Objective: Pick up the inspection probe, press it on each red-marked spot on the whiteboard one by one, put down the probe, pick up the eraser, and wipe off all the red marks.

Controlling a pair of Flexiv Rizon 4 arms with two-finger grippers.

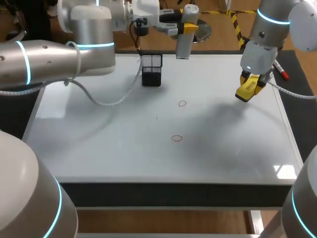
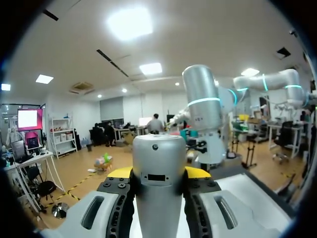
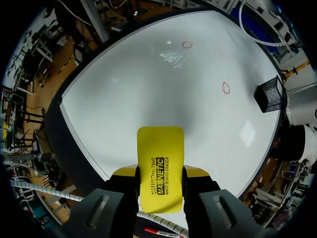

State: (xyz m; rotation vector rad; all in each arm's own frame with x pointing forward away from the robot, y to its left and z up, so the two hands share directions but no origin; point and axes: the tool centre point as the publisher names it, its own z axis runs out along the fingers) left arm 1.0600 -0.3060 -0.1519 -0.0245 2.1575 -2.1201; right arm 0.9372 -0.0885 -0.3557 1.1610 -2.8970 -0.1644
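R tool (image 3: 159, 174) grasps eraser (image 1: 246, 89) over board's (image 1: 124, 144) right side; nearer mark (image 1: 183, 103) and 2nd mark (image 1: 177, 138) lie to its left, well apart; L tool (image 2: 158, 172) clenched on probe (image 1: 184, 44), far edge.

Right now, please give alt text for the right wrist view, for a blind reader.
The right gripper holds a yellow eraser above the whiteboard. Two red marks and a black mesh cup lie ahead.
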